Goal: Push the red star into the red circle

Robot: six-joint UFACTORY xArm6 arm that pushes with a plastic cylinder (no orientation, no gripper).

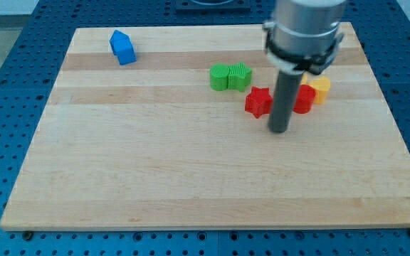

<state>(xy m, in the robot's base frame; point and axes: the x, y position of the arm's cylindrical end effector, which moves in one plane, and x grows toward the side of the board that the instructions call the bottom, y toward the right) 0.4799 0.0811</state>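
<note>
- No readable writing, brand or label on any block, on the desk [191,178] or on the arm.
- No containers in view; every block lies loose, straight on the wooden desk.
- End effector: a plain dark rod w/ no jaws, so nothing to open or close and it grips nothing. My tip [279,131] is down near the desk surface, right of the desk's middle.
- Red star [258,102]: just beside the rod, on the view's left of it and slightly toward the far edge from my tip. Cannot tell whether rod and star touch.
- Red circle [305,99]: on the view's right of the rod, partly hidden behind it. Rod stands btwn star and circle, so the two reds are apart.
- Yellow block [321,89]: right behind the red circle toward the far right corner, looks touching it; shape not clear.
- Two green blocks sit side by side, touching, left of the star toward the far edge: one [220,77] on the view's left, other [240,76] on the right, ridged on top. Exact shapes unclear.
- Two blue blocks: touching, near the far left corner, well apart from the rest; a triangle and a cube.
- Desk rests on a blue perforated base [6,107].
</note>
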